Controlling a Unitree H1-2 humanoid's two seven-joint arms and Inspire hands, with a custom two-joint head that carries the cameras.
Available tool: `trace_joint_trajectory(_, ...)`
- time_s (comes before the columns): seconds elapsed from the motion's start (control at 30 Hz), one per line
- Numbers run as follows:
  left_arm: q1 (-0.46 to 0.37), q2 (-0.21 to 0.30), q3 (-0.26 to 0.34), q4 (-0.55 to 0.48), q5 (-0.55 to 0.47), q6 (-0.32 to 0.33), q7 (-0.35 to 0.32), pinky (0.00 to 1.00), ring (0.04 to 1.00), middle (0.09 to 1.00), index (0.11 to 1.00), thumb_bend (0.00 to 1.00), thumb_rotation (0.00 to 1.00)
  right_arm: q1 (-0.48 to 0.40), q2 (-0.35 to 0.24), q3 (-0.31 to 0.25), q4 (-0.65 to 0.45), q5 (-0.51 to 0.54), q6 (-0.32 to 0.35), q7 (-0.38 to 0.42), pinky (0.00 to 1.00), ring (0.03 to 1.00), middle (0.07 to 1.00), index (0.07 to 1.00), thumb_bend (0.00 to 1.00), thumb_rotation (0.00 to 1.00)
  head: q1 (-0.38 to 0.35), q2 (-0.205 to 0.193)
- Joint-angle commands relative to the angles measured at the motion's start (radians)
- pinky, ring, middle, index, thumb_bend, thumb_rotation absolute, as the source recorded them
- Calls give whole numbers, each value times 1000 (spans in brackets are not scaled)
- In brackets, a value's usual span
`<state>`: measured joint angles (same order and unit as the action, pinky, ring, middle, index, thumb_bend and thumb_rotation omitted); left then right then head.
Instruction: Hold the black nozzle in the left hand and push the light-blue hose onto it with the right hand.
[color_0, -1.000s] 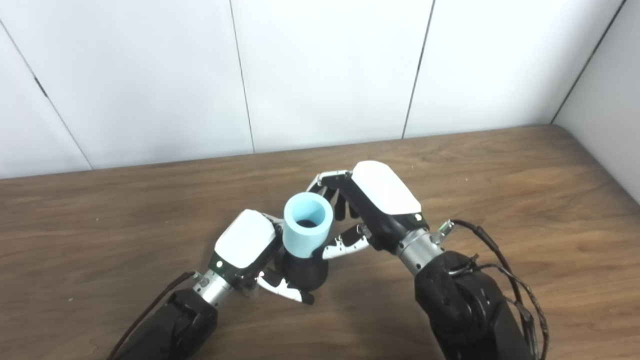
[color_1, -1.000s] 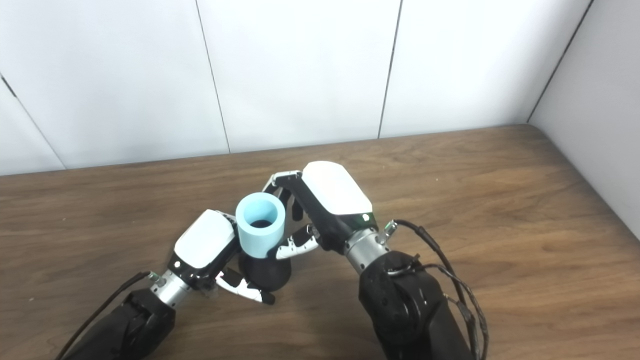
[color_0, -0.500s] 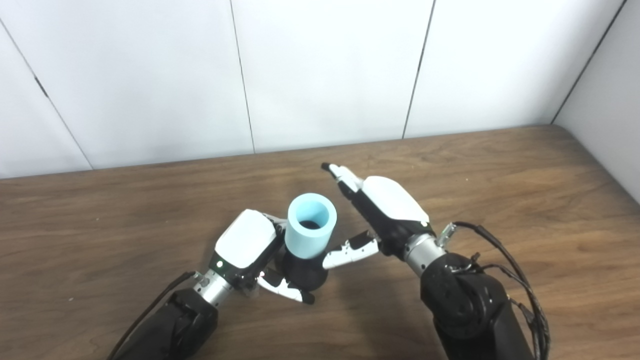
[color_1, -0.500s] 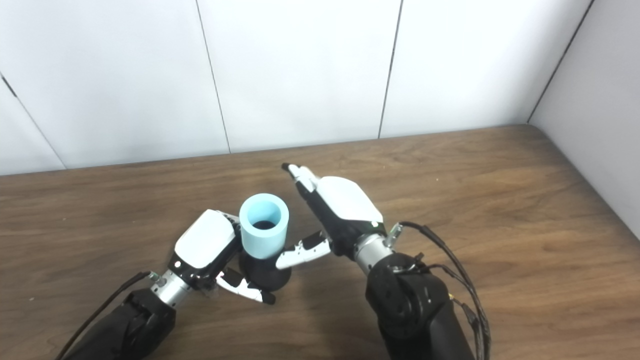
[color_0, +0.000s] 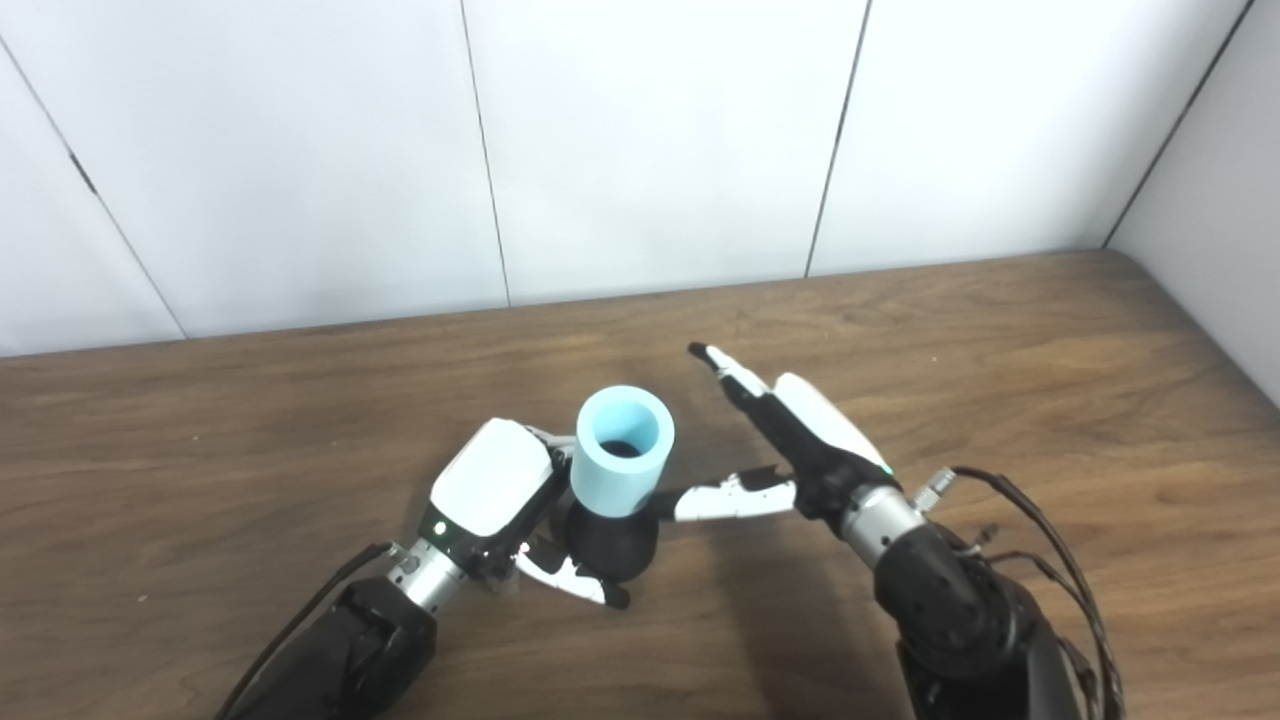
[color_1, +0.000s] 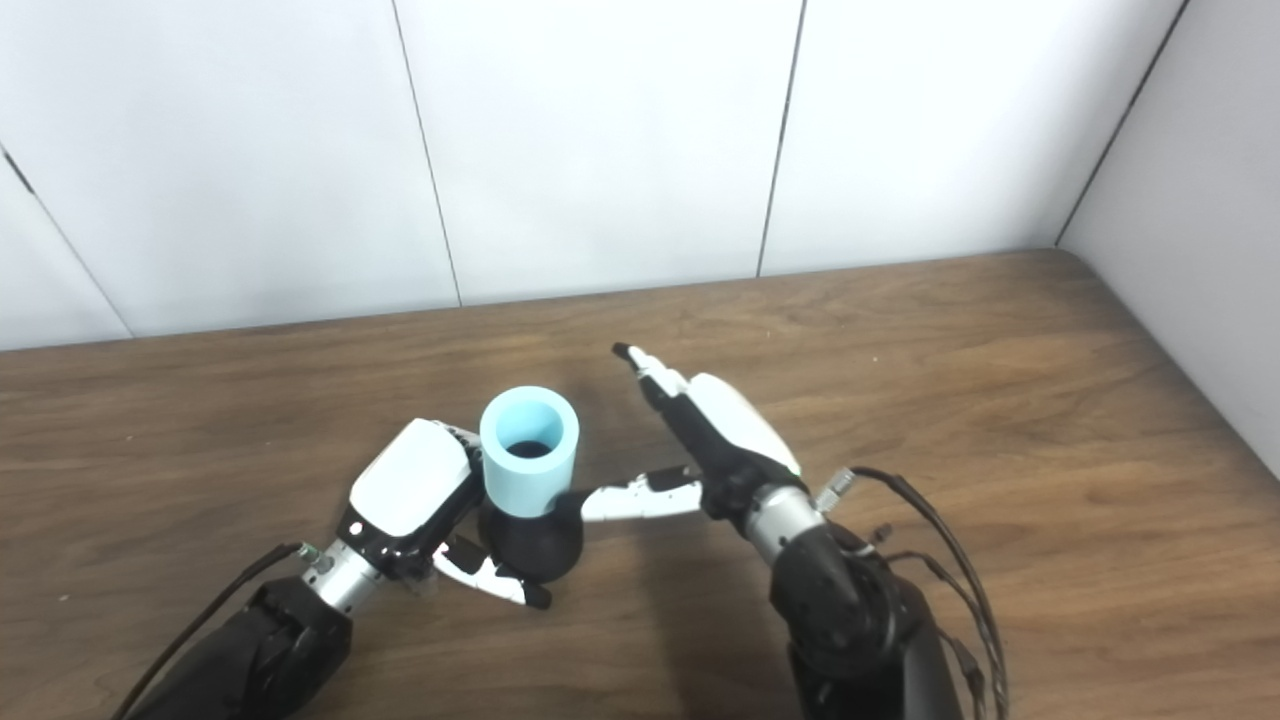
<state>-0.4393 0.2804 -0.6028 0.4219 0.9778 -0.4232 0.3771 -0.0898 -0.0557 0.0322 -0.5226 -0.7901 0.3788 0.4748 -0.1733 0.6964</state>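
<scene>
Left hand (color_0: 490, 495) is gripping rounded black nozzle (color_0: 608, 545) w/ short light-blue foam hose (color_0: 622, 452) sitting on it, on brown wooden table (color_0: 1050, 350). Right hand (color_0: 800, 450) is spreading its fingers, holding nothing, just beside hose.

The nozzle (color_0: 610, 540) was a squat black piece with a rounded, bulbous body, standing upright on the wooden worktop (color_0: 1000, 350). The hose (color_0: 622, 450) was a short, thick-walled, light-blue tube seated on top of the nozzle, its lower end over the nozzle's neck. It stood nearly upright, its open round mouth facing up and showing a dark bore.
</scene>
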Motion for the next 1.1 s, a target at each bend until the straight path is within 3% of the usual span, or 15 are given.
trace_joint_trajectory(0.0,246,-86,-105,155,11,11,-3,168,220,471,480,525,0,13,-20,-20,-11,79,-215,-210,912,1000,1000,1000,885,796,-1,0)
trace_joint_trajectory(0.07,244,-84,-107,155,14,9,-4,204,260,414,506,516,0,35,-37,-4,-22,91,-294,-267,921,1000,1000,1000,868,829,0,0)
trace_joint_trajectory(0.17,244,-85,-106,156,13,10,-2,220,276,398,516,514,0,51,-61,22,-36,89,-379,-322,948,1000,1000,1000,827,855,0,0)
trace_joint_trajectory(0.33,242,-86,-108,156,13,12,-11,233,293,400,521,514,0,60,-80,52,-54,73,-470,-377,997,1000,1000,1000,791,890,1,-1)
trace_joint_trajectory(0.43,240,-88,-108,164,13,6,1,230,288,399,520,514,0,68,-86,69,-71,46,-512,-401,977,1000,1000,1000,789,952,0,-2)
trace_joint_trajectory(0.7,235,-86,-108,176,14,-1,7,233,290,398,519,514,0,72,-101,111,-138,-32,-551,-362,999,1000,1000,1000,847,998,-2,-9)
trace_joint_trajectory(0.8,233,-90,-107,187,15,-2,16,212,267,392,514,513,0,65,-101,136,-172,-62,-539,-325,1000,1000,1000,1000,858,968,0,-17)
trace_joint_trajectory(0.87,234,-90,-107,186,12,-1,9,183,237,455,489,522,0,54,-105,150,-182,-85,-546,-316,1000,1000,999,984,857,934,-4,-17)
trace_joint_trajectory(1.07,232,-92,-106,189,6,-7,7,191,239,472,482,524,0,32,-109,157,-198,-109,-548,-295,1000,1000,974,948,856,888,-3,-16)
